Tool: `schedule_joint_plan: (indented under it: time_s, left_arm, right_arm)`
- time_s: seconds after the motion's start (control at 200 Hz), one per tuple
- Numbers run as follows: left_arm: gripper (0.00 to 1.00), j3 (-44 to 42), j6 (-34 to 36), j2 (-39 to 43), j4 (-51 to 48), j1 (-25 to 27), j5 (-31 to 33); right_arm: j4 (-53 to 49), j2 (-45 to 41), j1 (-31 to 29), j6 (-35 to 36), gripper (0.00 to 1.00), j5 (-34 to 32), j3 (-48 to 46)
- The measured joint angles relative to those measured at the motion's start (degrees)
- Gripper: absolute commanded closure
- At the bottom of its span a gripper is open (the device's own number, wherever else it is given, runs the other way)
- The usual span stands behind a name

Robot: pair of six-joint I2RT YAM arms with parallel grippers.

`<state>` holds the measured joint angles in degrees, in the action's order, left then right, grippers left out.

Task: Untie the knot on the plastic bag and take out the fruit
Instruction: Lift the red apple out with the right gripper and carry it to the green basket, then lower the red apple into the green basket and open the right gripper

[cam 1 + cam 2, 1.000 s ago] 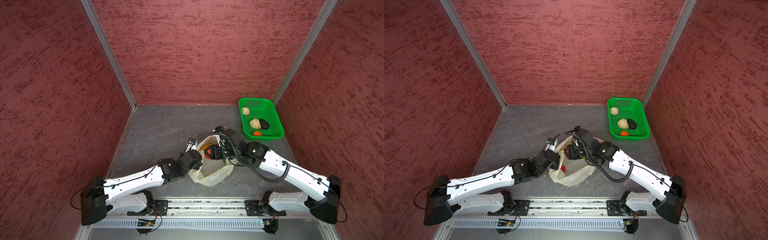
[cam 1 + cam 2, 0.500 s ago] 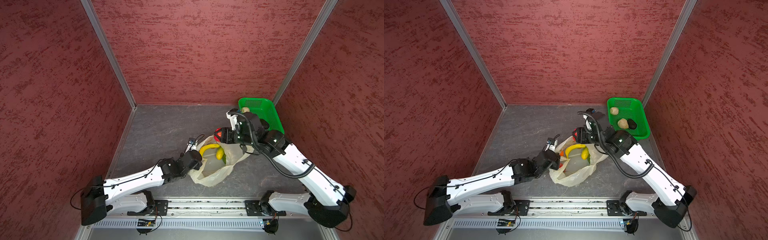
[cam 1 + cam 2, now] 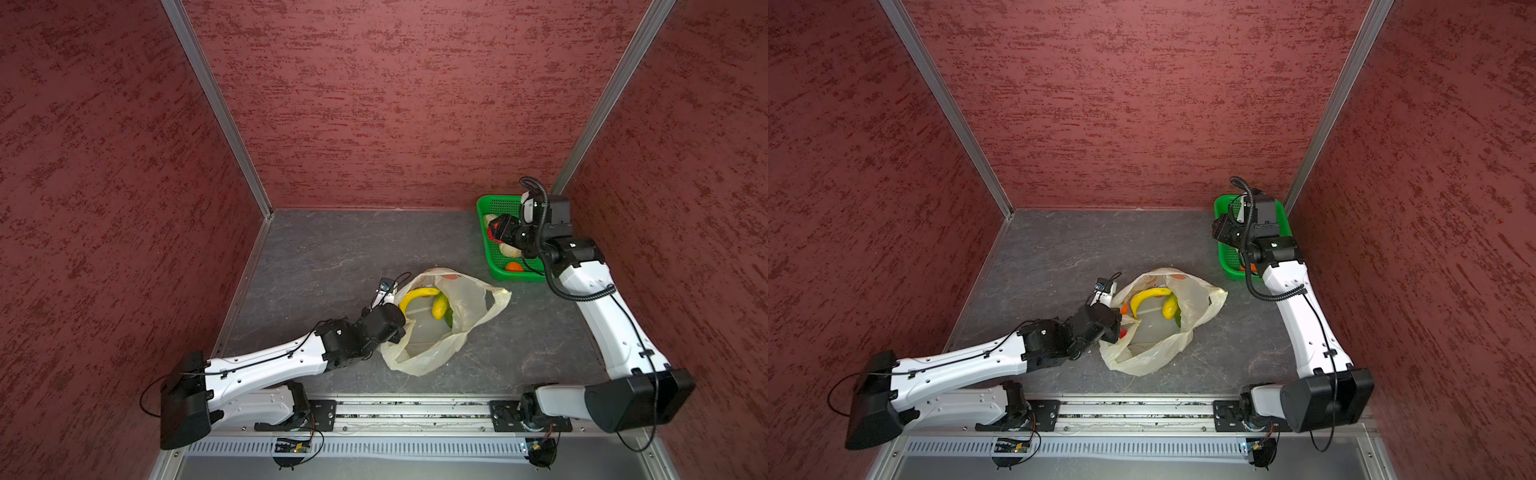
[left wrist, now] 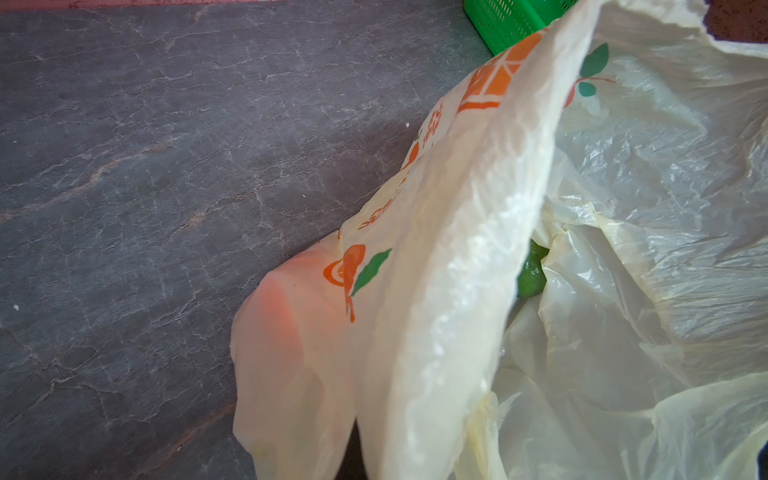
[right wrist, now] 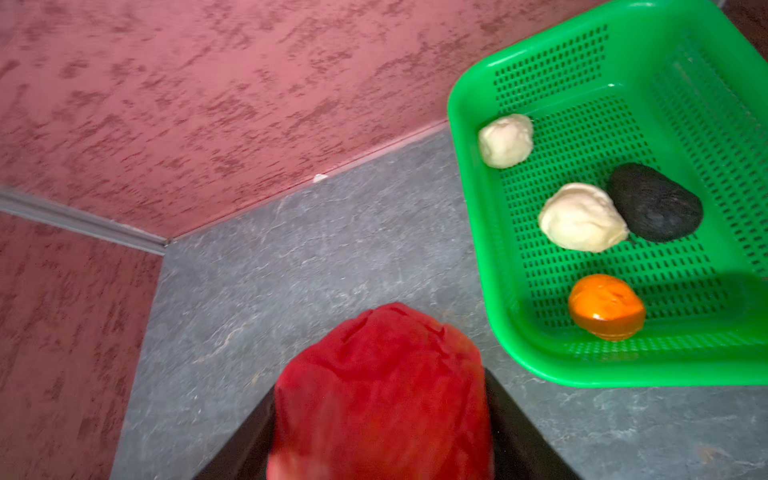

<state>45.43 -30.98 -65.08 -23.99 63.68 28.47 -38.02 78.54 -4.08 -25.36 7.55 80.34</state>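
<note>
- The plastic bag [image 4: 436, 257] bears orange fruit and green leaf prints; its orange lettering is unreadable.
- It lies open at the centre of the desk [image 3: 324, 257], holding a banana [image 3: 417, 296] and a mango [image 3: 439, 306]. The closed left hand [image 3: 397, 331] pinches its left rim.
- At right, the right hand [image 5: 380, 415] grips a red apple [image 5: 374, 365] by the left rim of the green basket [image 5: 623, 374].

Nothing legible: the plastic bag [image 4: 457, 249] bears orange printed marks [image 4: 434, 120], perhaps lettering, too blurred to read.
</note>
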Motion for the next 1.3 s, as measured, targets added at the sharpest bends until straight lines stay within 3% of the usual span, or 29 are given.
schedule_joint_plan:
  time_s: [0.356, 0.591, 0.741, 1.067, 1.302]
  left_arm:
    - [1.00, 0.0, 1.9, 0.0, 0.4, 0.6, 0.2]
    - [1.00, 0.0, 2.3, 0.0, 0.8, 0.6, 0.1]
    - [1.00, 0.0, 2.3, -0.6, 0.9, 0.5, -0.2]
    - [1.00, 0.0, 1.9, -1.3, 1.3, 0.5, -0.5]
    - [1.00, 0.0, 2.4, -0.8, 1.8, 0.5, -0.8]
  right_arm:
    - [11.3, 19.5, 9.7, -0.7, 0.50, 1.2, -3.0]
    - [12.9, 27.8, 11.5, -0.6, 0.25, 1.7, -1.0]
    - [12.5, 28.3, 11.5, -0.5, 0.15, 1.7, -0.1]
    - [10.7, 28.0, 11.4, 0.7, 0.06, 1.7, 1.8]
    - [8.0, 20.2, 11.1, 1.5, 0.02, 2.3, 0.7]
